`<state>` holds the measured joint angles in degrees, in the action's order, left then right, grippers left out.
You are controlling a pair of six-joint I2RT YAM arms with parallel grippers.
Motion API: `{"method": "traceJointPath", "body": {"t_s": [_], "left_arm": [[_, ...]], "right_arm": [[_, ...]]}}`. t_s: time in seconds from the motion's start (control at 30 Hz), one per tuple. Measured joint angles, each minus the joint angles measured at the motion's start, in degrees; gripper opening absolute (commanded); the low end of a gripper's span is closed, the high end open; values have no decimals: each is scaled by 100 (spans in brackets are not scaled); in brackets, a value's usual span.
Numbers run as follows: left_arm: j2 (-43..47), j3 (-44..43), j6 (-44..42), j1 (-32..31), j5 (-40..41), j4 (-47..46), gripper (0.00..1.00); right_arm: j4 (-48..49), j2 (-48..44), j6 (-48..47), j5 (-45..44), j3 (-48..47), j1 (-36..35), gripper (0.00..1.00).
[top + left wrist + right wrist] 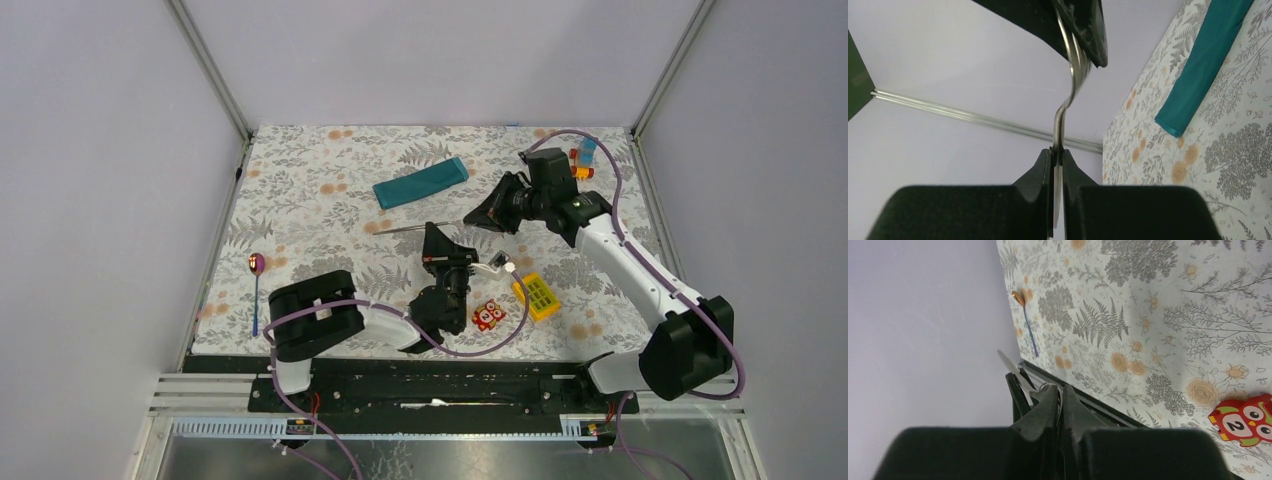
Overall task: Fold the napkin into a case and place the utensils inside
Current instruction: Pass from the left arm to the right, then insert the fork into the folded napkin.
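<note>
- Step in hand, as I judge it: a mid-air hand-over of the silver utensil (400, 229) above the middle of the tabletop (300, 200).
- Left gripper (1057, 152): fingers narrow, pinched on the utensil's middle. Right gripper (1059, 390): fingers narrow, closed on one end.
- The napkin is already folded into the case (420, 183), lying far-centre, empty by the look of it.
- Spoon (256, 292) lies at the left edge, well apart from the case.
- Next likely needs one grip freed, then the utensil slid into the case; its open end cannot be told.
- Count: one case, two utensils, one red owl toy (487, 315), one yellow block (539, 296).
</note>
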<state>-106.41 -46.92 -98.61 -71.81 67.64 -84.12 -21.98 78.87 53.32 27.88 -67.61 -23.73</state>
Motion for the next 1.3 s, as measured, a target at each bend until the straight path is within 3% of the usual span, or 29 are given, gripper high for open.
{"method": "traceJointPath", "body": {"t_s": [0.13,0.27,0.33,0.37,0.47,0.6,0.77,0.87,0.97,1.1,1.27,1.3], "left_arm": [[-48,0,83,2,7,-2,50],[48,2,560,0,59,120,66],[269,15,1056,-4,79,579,98],[479,31,1462,-7,81,1038,99],[1497,-90,3792,24,-271,3593,99],[2562,-763,6339,393,-1624,6505,98],[3206,-1067,8345,1768,-3923,8203,98],[3294,-1113,9377,3075,-5261,8738,98],[3117,-1202,10382,4470,-6551,9012,88],[2155,-1587,11910,5949,-8148,8907,83],[396,-1952,13335,6645,-9344,8609,82],[107,-2068,13484,6640,-9440,8644,76]], "right_arm": [[0,2,188,-275,68,-46,0],[94,2,293,-719,208,-59,0],[260,42,282,-863,240,-15,0],[391,109,247,-916,232,17,0],[796,623,42,-946,68,219,0],[1191,1545,-485,-986,-337,562,0],[1554,2688,-1532,-892,-1204,927,0],[1799,3390,-2068,-634,-1958,1121,0],[2164,3985,-2371,-201,-2509,1349,0],[2352,4846,-2660,402,-3331,1611,0],[2391,5576,-2942,828,-3956,1808,0],[2398,5700,-2988,901,-4070,1825,0]]}}
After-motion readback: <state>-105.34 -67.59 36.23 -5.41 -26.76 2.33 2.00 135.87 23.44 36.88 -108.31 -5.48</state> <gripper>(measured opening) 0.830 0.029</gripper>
